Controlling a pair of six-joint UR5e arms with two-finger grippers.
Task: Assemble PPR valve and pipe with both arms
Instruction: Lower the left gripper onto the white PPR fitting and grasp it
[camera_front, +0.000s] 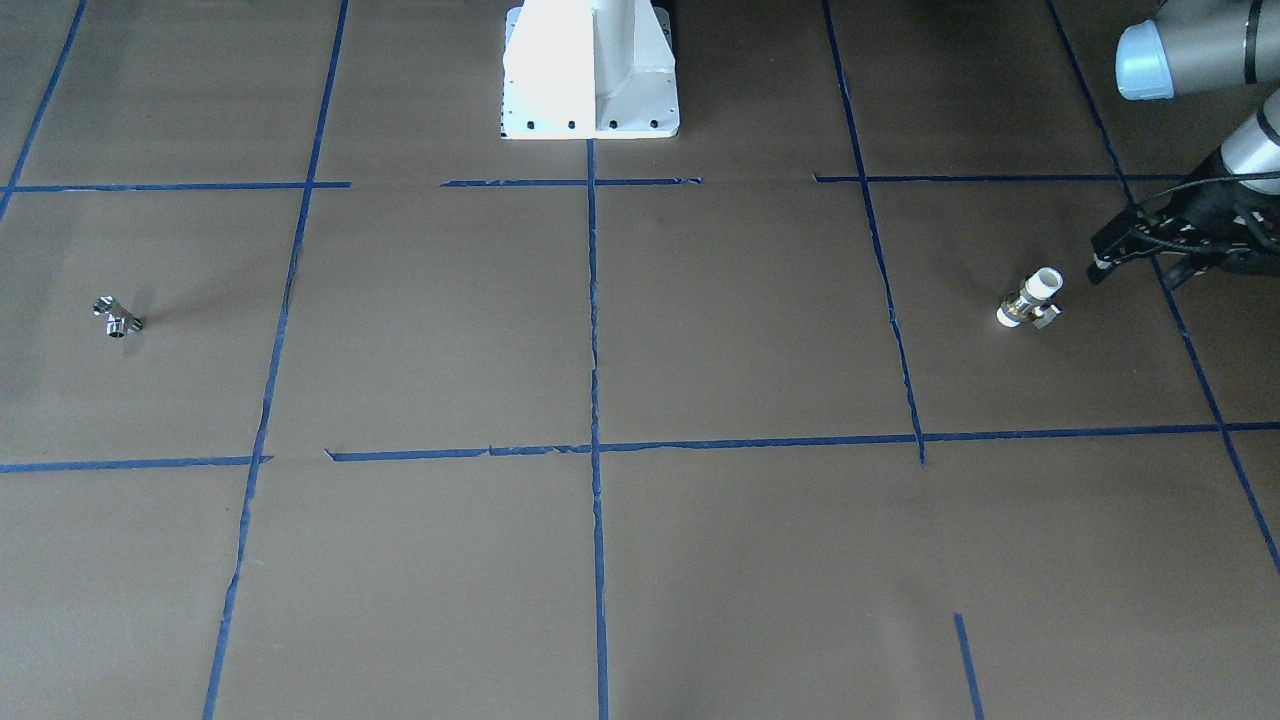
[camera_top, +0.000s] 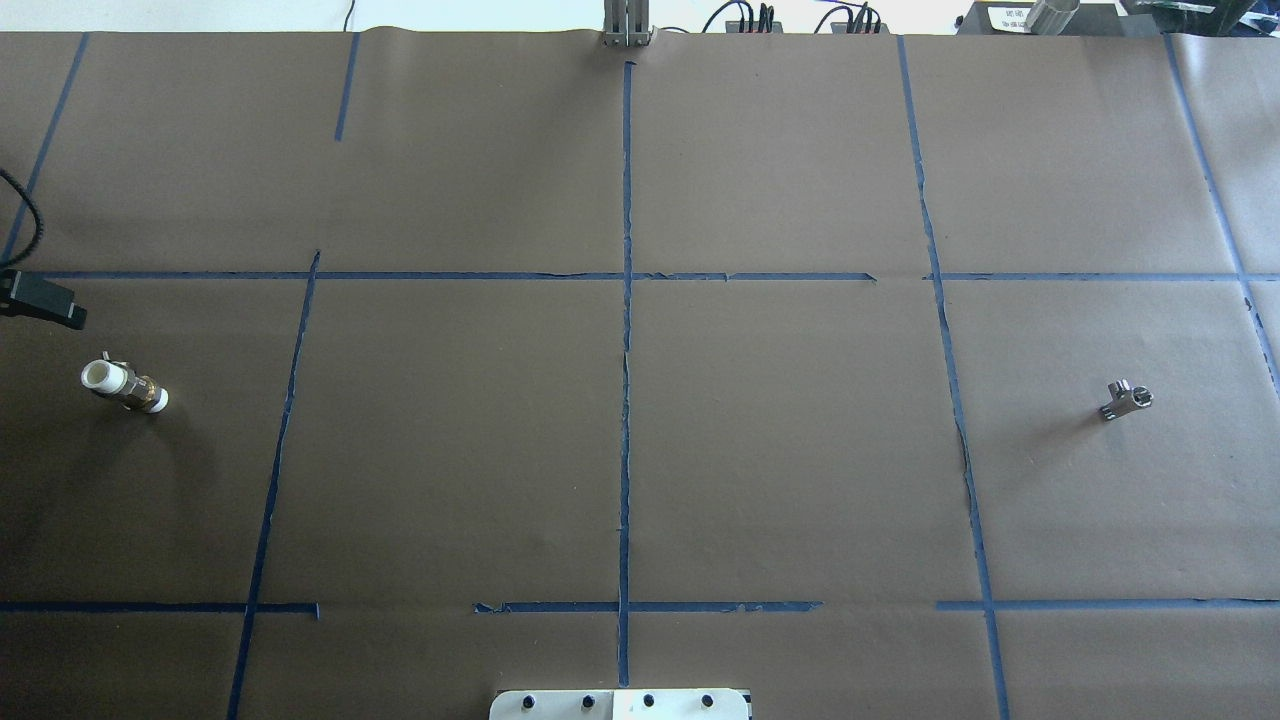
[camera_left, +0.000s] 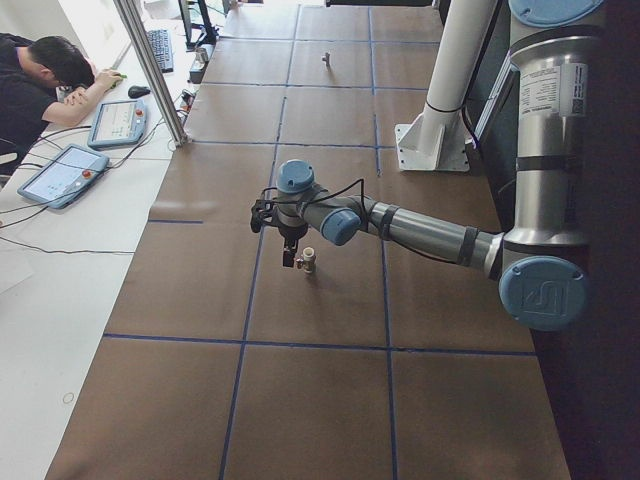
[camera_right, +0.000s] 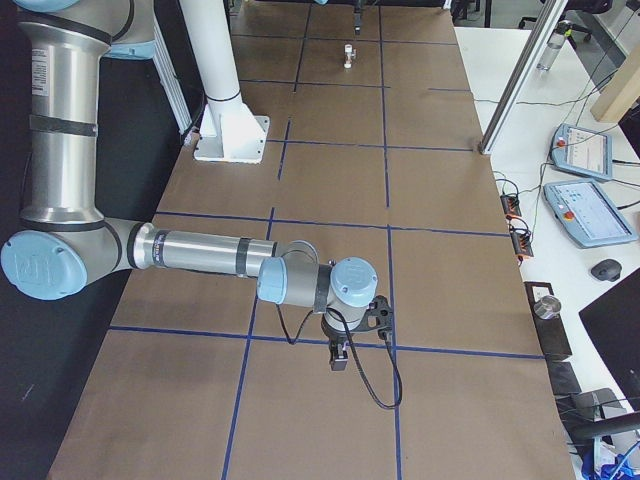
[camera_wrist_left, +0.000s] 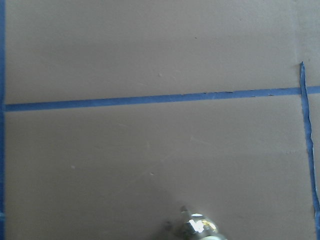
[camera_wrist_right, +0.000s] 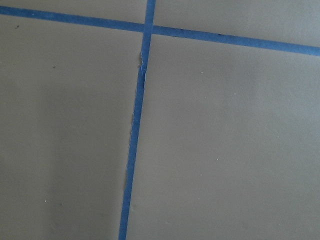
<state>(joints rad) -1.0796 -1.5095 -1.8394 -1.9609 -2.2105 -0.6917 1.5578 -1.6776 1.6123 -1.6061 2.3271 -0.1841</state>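
Note:
The PPR valve (camera_front: 1030, 298) lies on the brown paper, with white ends and a metal middle band. It also shows in the overhead view (camera_top: 125, 385) and the left side view (camera_left: 308, 262). A shiny part of it shows at the bottom edge of the left wrist view (camera_wrist_left: 200, 227). My left gripper (camera_front: 1130, 262) hovers just beside the valve, open and empty, and only one finger (camera_top: 45, 300) shows overhead. The chrome T-shaped pipe (camera_front: 117, 317) lies at the table's other end (camera_top: 1125, 398). My right gripper (camera_right: 340, 355) hangs over the paper near that end; I cannot tell whether it is open or shut.
The white pedestal (camera_front: 590, 70) stands at the robot's side of the table. Blue tape lines (camera_top: 627, 400) cross the brown paper. An operator (camera_left: 40, 80) sits at a side desk with tablets (camera_left: 60, 175). The same tablets (camera_right: 585, 210) show in the right side view.

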